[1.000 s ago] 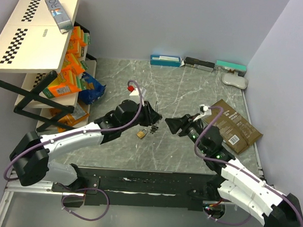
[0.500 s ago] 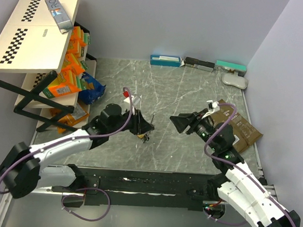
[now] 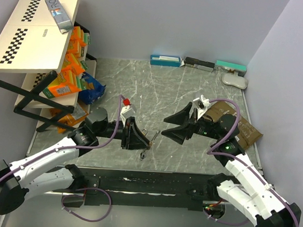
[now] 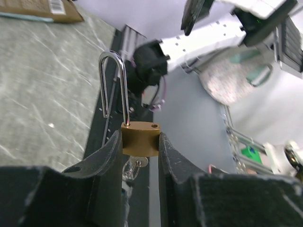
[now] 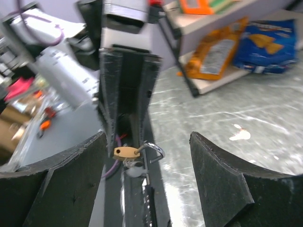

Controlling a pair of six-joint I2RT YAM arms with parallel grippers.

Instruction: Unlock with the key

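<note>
Right gripper (image 5: 147,138): fingers spread wide at the lower corners of the frame, nothing between them. Facing it, left gripper (image 5: 128,144), fingers pointing sideways and pinched on the brass padlock (image 5: 125,152). The padlock lies sideways, with its shackle (image 5: 155,151) sticking out toward frame right. Pale blurred object (image 5: 133,172) just under the lock body; cannot identify. Behind: marbled table (image 5: 222,118), shelf (image 5: 222,78) holding an orange bag (image 5: 215,49) and a blue bag (image 5: 265,47).
</note>
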